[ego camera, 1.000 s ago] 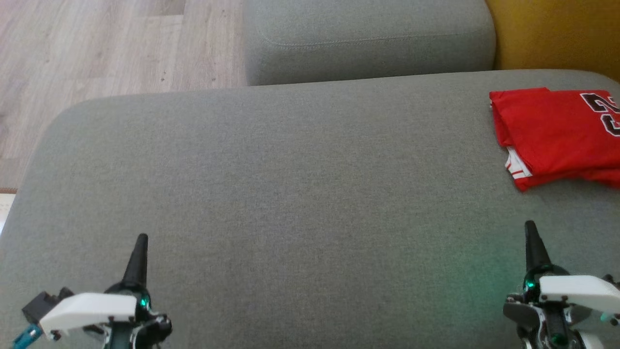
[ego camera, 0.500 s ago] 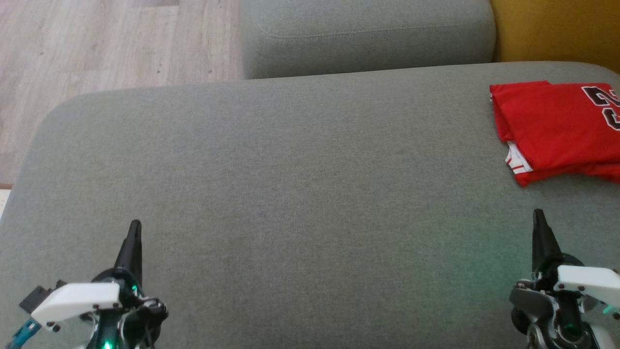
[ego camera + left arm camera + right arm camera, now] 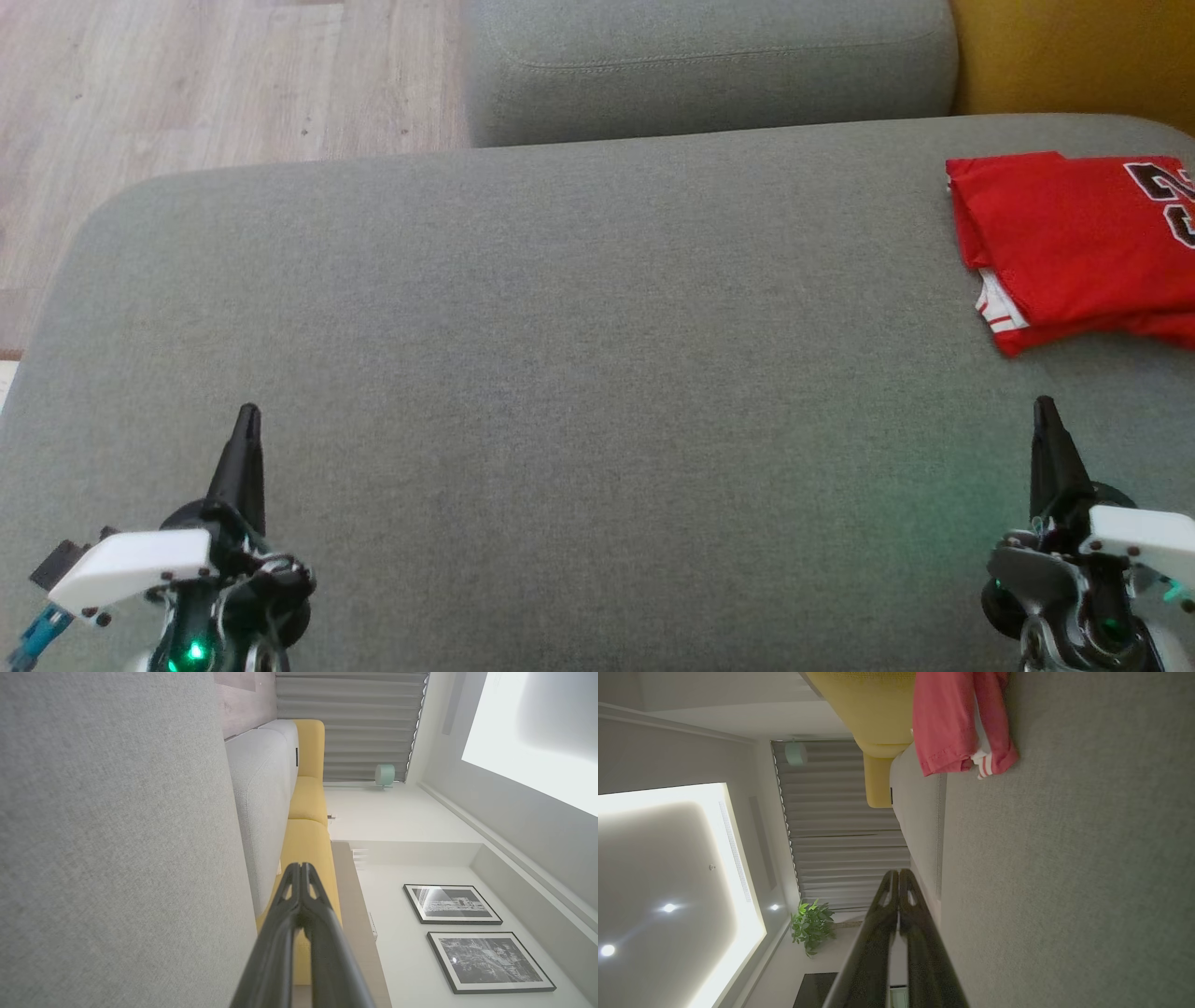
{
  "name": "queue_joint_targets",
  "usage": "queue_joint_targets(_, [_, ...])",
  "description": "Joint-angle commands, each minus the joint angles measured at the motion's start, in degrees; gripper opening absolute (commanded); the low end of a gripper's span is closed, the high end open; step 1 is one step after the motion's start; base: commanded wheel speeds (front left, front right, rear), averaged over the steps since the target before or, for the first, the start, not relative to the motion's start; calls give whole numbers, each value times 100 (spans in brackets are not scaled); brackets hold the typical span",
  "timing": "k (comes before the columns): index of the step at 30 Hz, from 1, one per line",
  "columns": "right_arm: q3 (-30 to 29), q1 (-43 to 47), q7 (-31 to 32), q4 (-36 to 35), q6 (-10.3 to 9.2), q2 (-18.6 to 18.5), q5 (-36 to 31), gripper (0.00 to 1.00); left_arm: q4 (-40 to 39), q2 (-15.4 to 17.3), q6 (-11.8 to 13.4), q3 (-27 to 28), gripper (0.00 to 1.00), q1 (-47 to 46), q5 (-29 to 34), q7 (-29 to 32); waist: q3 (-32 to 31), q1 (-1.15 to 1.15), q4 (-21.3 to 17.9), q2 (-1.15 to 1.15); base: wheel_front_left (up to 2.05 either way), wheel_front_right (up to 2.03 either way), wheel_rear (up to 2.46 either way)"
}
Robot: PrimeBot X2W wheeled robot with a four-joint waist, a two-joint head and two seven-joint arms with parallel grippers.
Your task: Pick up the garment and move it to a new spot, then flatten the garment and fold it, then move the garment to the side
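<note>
The garment (image 3: 1074, 243) is a red jersey with black-and-white lettering and white striped trim, folded flat at the far right of the grey cushion (image 3: 579, 373). It also shows in the right wrist view as the red garment (image 3: 952, 723) at the top. My left gripper (image 3: 245, 418) hangs at the lower left, shut and holding nothing, far from the garment. At the lower right my right gripper (image 3: 1044, 409) is shut and empty, a short way in front of the garment. Both pairs of fingers press together in the wrist views: left gripper (image 3: 300, 867), right gripper (image 3: 898, 872).
A second grey cushion (image 3: 709, 65) lies beyond the first, with a yellow seat (image 3: 1074, 56) at the back right. Wooden floor (image 3: 205, 84) lies off the cushion's far left edge.
The whole head picture has shifted a little, so the camera moved. Both grippers have drawn slightly further apart and up the picture. The garment lies as before.
</note>
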Motion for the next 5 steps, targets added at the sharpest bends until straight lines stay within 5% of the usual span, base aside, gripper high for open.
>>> queue_joint_targets(1, [95,-305,34,-220,41,-91,31,0,-151,79,-42,198,0,-306,-4,28,-1,0,0,0,0,0,0])
queue_joint_targets(5, [89,-305,40,-220,41,-86,26,0,-150,71,-42,208,0,-307,4,37,-1,0,0,0,0,0,0])
